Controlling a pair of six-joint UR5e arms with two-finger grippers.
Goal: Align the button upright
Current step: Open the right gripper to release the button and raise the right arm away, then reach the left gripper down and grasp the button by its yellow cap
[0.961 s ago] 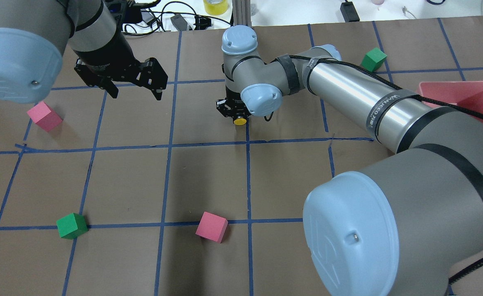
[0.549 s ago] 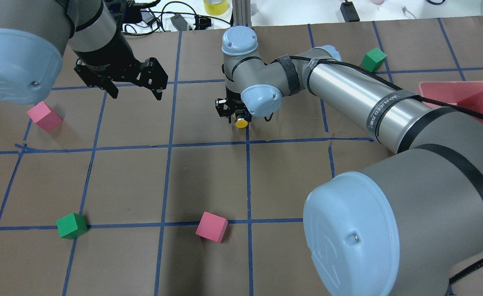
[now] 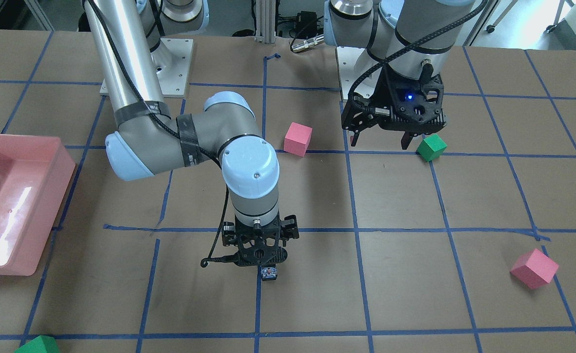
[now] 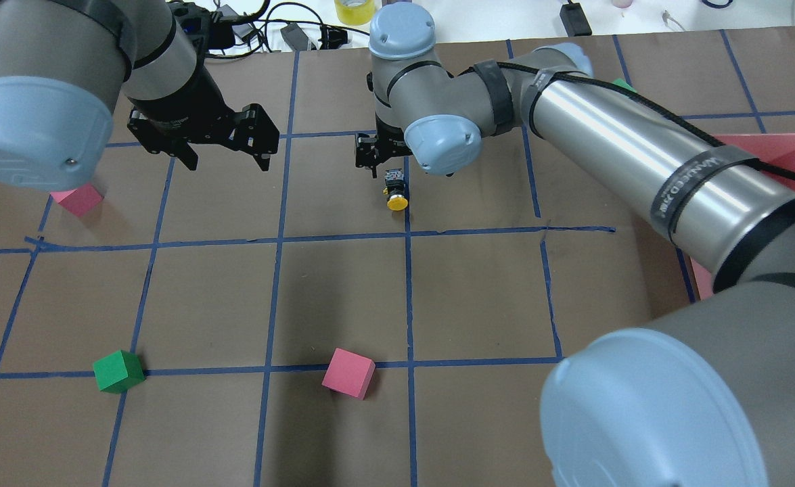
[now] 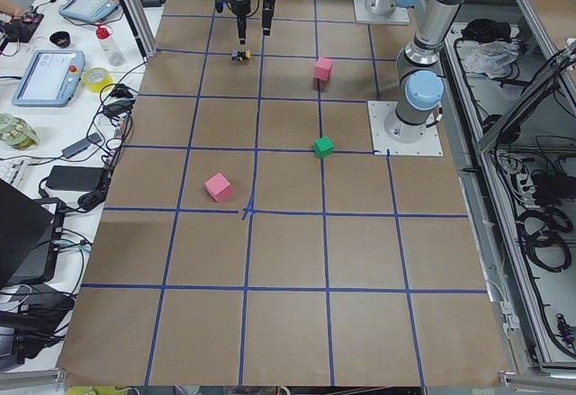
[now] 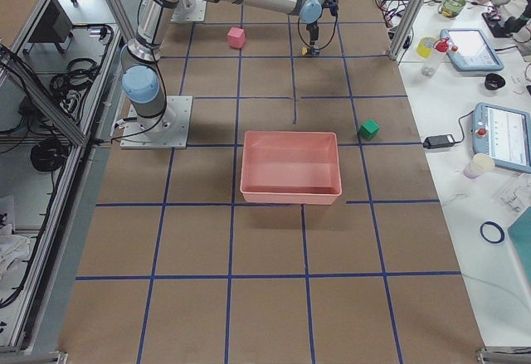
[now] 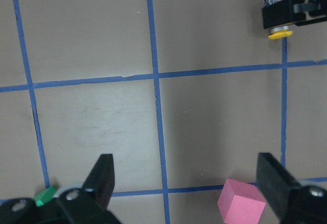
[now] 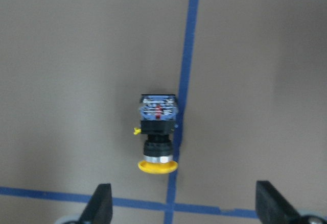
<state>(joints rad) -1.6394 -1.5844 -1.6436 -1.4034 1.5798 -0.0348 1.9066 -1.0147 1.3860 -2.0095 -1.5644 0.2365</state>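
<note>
Lifting away, our right gripper (image 8: 184, 196) has spread wide and let go; the button (image 8: 158, 134) lies sideways, not upright yet.

The button (image 8: 158, 137) lies on its side with bare tabletop (image 4: 343, 284) all round it, free to approach from any side. Directly above hangs the right claw (image 8: 185, 196), fingers spread wide and clear of it. A pink cube (image 3: 298, 138) and the left claw (image 4: 228, 161) stand well apart.
</note>
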